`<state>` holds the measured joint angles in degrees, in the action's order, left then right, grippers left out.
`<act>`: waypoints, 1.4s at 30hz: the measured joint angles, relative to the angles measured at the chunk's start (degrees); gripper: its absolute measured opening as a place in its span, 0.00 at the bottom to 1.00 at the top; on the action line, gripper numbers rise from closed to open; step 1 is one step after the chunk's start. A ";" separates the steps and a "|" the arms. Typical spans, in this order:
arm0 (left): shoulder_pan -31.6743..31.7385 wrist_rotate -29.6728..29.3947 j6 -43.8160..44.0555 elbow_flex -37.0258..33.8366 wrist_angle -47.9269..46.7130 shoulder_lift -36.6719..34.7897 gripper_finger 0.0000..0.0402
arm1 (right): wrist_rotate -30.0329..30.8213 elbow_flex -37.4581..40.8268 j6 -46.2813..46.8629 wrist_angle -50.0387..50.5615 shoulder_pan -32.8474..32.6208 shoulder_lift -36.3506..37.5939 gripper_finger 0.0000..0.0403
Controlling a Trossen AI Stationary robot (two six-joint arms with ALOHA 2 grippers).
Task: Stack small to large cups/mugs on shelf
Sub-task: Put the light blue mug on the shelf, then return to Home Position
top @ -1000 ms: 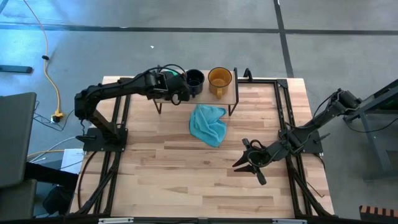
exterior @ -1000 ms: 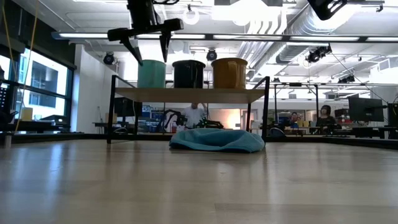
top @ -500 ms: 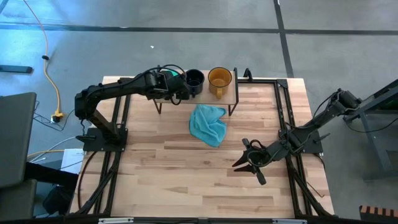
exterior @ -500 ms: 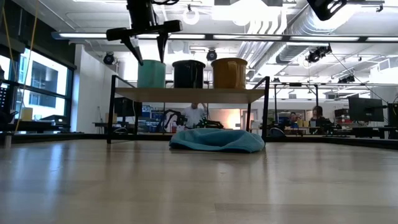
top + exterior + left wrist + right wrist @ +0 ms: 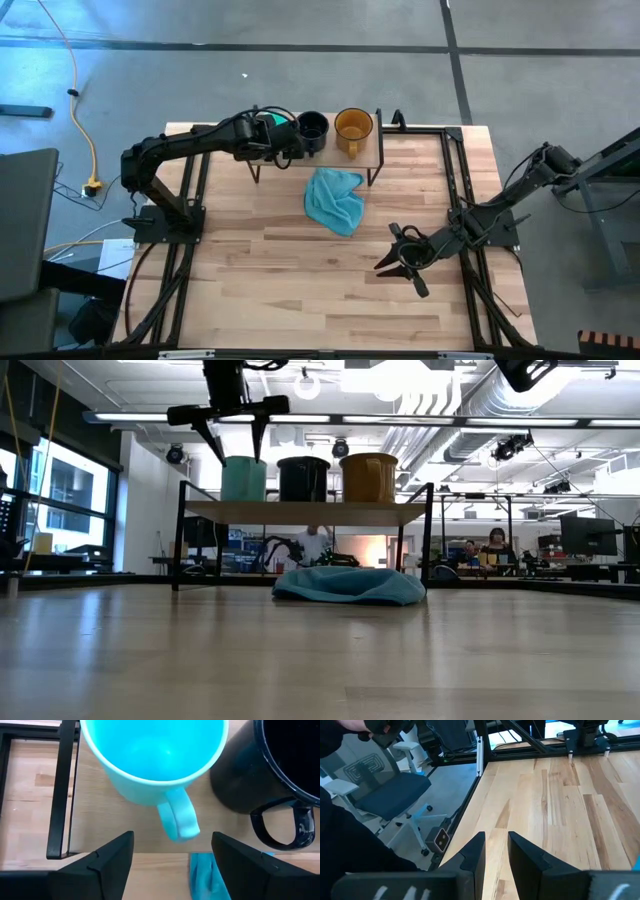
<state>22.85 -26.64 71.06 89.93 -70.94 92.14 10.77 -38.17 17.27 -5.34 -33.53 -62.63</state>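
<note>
A wide workshop hall with ceiling ducts and distant desks lies behind a plank table [image 5: 300, 290]; at the table's far edge stands a small wooden shelf [image 5: 305, 511] on thin black legs. On the shelf, three mugs stand upright in a row, close together: a teal mug [image 5: 243, 478] at the left, a dark mug [image 5: 303, 478] in the middle, an amber mug [image 5: 368, 477] at the right. A blue cloth [image 5: 335, 200] lies on the table just in front of the shelf.

The mugs look rigid, smooth-glazed and light, probably slippery and liable to chip; the rim wall or the handle is the likeliest hold.

The left gripper [image 5: 232, 438] hangs directly above the teal mug, jaws spread wide, wider than the mug's handle [image 5: 177, 820], touching nothing and holding nothing. The right gripper [image 5: 400, 260] waits high over the near right part of the table, well apart from the shelf, jaws somewhat parted and empty.
</note>
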 joint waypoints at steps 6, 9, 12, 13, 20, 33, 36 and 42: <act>0.00 0.01 0.59 0.00 -0.04 0.00 0.56 | -0.49 0.00 -0.01 0.24 -0.01 0.00 0.18; 0.00 0.01 0.59 0.00 -0.07 0.00 0.52 | -0.77 0.00 -0.01 0.24 0.01 0.00 0.18; 0.00 0.01 0.59 0.00 -0.22 0.00 0.48 | -1.02 0.00 -0.01 0.24 0.00 0.01 0.18; 0.00 0.01 0.61 0.00 -0.55 0.01 0.48 | -1.04 0.00 -0.01 0.24 0.00 0.01 0.18; 0.00 0.22 0.62 0.00 -2.14 0.00 0.44 | -1.41 0.00 -0.01 0.24 -0.01 0.00 0.18; 0.00 0.68 -0.15 0.00 -3.04 0.01 0.45 | -1.55 0.00 0.21 0.24 0.01 0.00 0.18; -0.01 0.70 -0.24 0.00 -3.79 0.00 0.45 | -1.55 0.00 0.23 0.24 0.01 0.00 0.18; 0.00 1.26 -0.30 0.00 -4.66 0.00 0.45 | -1.55 0.00 0.64 0.22 0.01 0.00 0.18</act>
<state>22.85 -25.38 70.76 89.93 -75.59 92.14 9.21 -38.17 17.91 -5.12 -33.52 -62.63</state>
